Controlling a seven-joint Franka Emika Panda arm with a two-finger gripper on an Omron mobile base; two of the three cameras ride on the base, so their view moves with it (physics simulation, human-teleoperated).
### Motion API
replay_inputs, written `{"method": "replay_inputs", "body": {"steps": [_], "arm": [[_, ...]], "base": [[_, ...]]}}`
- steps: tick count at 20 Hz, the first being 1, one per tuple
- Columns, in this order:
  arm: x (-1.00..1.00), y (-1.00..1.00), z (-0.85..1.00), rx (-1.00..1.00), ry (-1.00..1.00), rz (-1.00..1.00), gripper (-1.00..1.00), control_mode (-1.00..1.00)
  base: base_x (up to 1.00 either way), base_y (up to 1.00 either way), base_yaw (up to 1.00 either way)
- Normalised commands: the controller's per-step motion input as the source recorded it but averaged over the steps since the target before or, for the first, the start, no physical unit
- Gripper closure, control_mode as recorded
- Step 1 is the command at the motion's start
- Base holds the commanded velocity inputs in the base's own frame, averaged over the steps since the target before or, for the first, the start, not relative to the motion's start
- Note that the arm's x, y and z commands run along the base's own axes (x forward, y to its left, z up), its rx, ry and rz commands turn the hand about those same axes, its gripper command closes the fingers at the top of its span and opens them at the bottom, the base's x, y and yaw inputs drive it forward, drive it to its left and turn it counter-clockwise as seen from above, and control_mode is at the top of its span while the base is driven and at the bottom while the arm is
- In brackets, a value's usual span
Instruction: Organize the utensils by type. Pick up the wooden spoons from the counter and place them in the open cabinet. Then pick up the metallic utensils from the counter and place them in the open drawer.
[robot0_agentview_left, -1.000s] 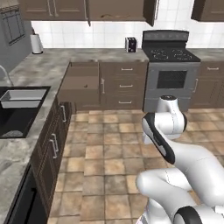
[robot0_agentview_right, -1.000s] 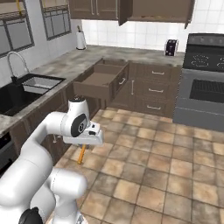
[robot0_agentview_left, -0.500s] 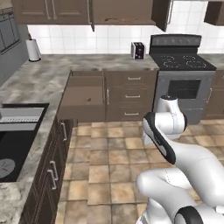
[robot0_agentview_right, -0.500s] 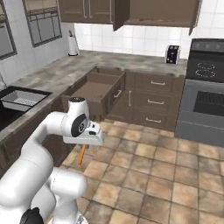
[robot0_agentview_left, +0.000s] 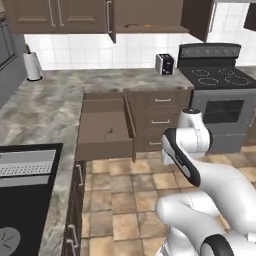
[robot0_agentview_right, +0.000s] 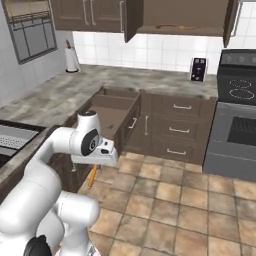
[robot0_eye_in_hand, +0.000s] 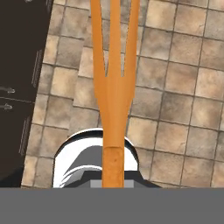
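Tool jaws are clamped on the handle of a slim orange fork, which in the hand view runs straight out from between them, its three tines spread over the tiled floor. In the right base view the fork hangs below the hand, well clear of the open drawer, where a thin dark-grey spoon already lies. An orange-brown wooden spoon rests on the shelf of the open cabinet above.

The main risk, as I judge it, is the long overhang: held only at the handle end, the fork may swing or twist in the grip while it is carried. Its tines could then catch the cabinet's front edge or the surface edge on the way over. A release made too early would drop it on the floor instead of inside the open cabinet.
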Motion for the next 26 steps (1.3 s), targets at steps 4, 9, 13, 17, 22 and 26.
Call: {"method": "replay_inputs", "body": {"steps": [4,9,13,17,22,26], "arm": [[0.0,0.0,0.0,0.0,0.0,0.0,1.0,1.0],[0.0,0.0,0.0,0.0,0.0,0.0,1.0,1.0],[0.0,0.0,0.0,0.0,0.0,0.0,1.0,1.0],[0.0,0.0,0.0,0.0,0.0,0.0,1.0,1.0],[0.0,0.0,0.0,0.0,0.0,0.0,1.0,1.0],[0.0,0.0,0.0,0.0,0.0,0.0,1.0,1.0]], "base": [[0.6,0.6,-0.32],[0.72,0.56,-0.15],[0.77,0.21,0.06],[0.61,0.0,0.19],[0.46,0.0,0.07],[0.45,0.0,0.0]]}}
